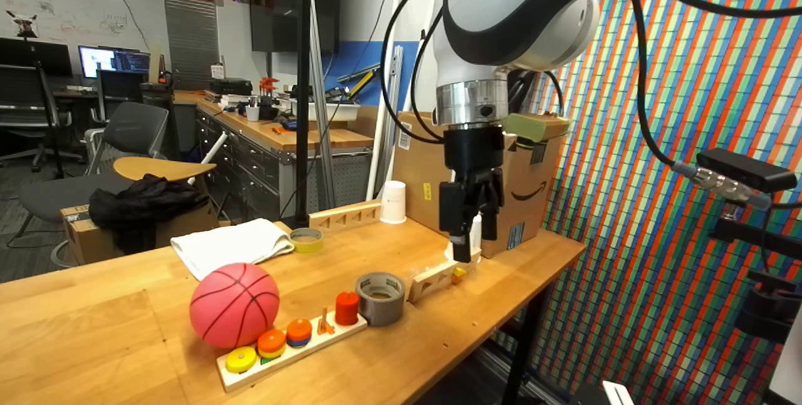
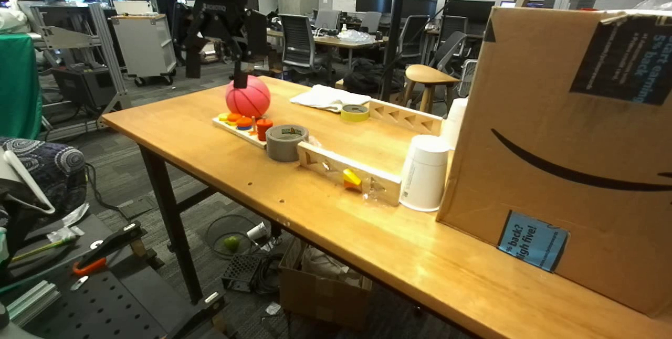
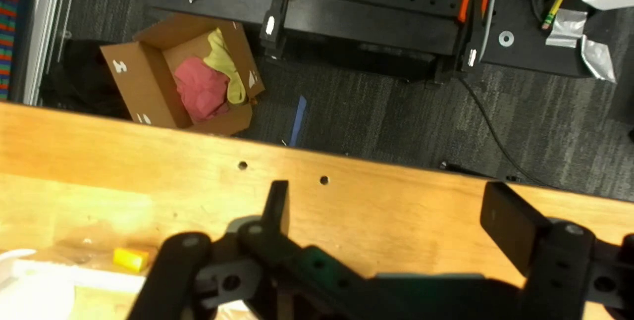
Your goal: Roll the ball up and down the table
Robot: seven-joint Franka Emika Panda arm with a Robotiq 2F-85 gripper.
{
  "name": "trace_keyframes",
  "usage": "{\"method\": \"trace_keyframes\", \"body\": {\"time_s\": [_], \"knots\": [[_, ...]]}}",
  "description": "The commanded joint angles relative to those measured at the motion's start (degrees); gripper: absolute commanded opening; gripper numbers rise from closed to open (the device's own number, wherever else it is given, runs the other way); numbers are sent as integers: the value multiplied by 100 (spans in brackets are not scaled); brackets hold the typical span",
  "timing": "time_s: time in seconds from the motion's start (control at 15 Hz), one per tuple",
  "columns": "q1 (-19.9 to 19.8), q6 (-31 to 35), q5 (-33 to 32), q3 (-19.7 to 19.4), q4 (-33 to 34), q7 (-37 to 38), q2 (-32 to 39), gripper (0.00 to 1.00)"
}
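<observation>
The pink-red ball (image 1: pixel 235 305) with dark seam lines rests on the wooden table (image 1: pixel 94 323), right beside a tray of coloured pieces. It also shows in an exterior view as a round ball (image 2: pixel 248 100) near the far end, partly overlapped by a fingertip. High above the worktop, well away from the ball toward the cardboard box, hangs my gripper (image 1: pixel 476 243). Its fingers are spread wide in the wrist view, where the table's edge and the floor beyond it show, and there is nothing between the pads. The ball is out of the wrist view.
The wooden tray (image 1: pixel 250 381) borders the ball, with a grey tape roll (image 1: pixel 381 299) at its end. A white cloth (image 1: pixel 232 243) and yellow tape (image 1: pixel 306 240) lie behind. Notched wooden strips (image 2: pixel 388 184), white cups (image 2: pixel 424 173) and a large cardboard box (image 2: pixel 551 145) occupy one end.
</observation>
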Motion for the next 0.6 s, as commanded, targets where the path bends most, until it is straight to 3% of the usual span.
{"method": "trace_keyframes", "body": {"time_s": [0.0,0.33,0.53], "knots": [[295,700,416,129,-28,-164,55,100],[749,1736,1016,314,-9,-472,346,100],[1129,2035,1417,498,113,-740,545,100]]}}
